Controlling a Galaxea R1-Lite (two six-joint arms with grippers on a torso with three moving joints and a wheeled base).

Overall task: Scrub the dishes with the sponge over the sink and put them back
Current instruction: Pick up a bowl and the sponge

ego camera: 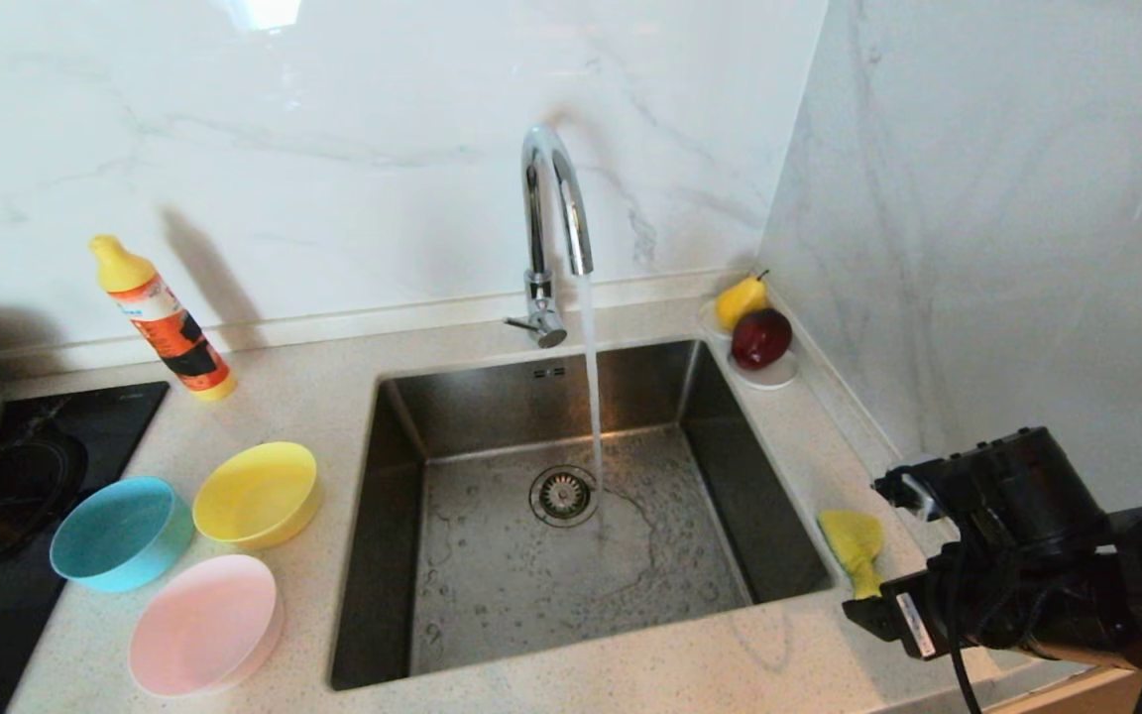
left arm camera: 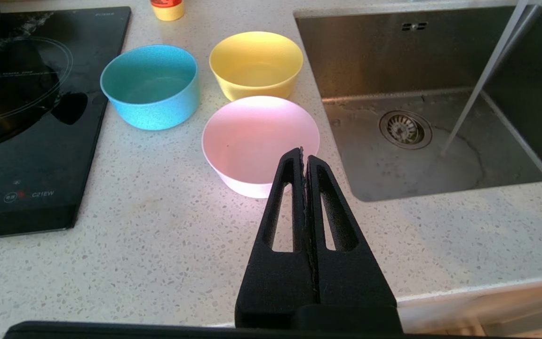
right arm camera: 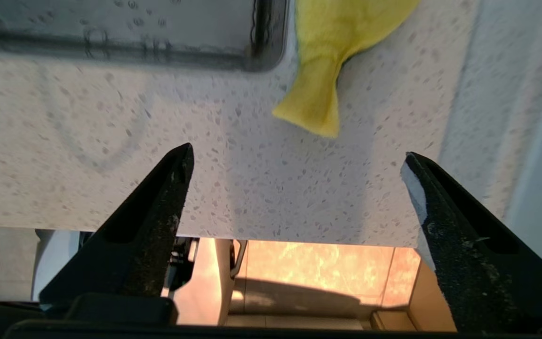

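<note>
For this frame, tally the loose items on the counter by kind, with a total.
Bowls: 3, yellow bowl, blue bowl, pink bowl
Sponge: 1
Bottle: 1
Saucer: 1
Fruit: 2, pear, red fruit
Total: 8

White marble walls point(ego camera: 333, 119) — speckled countertop point(ego camera: 313, 407)

The black induction hob point(left arm camera: 26, 141) bears the marking "C21EW" on its front control strip.
</note>
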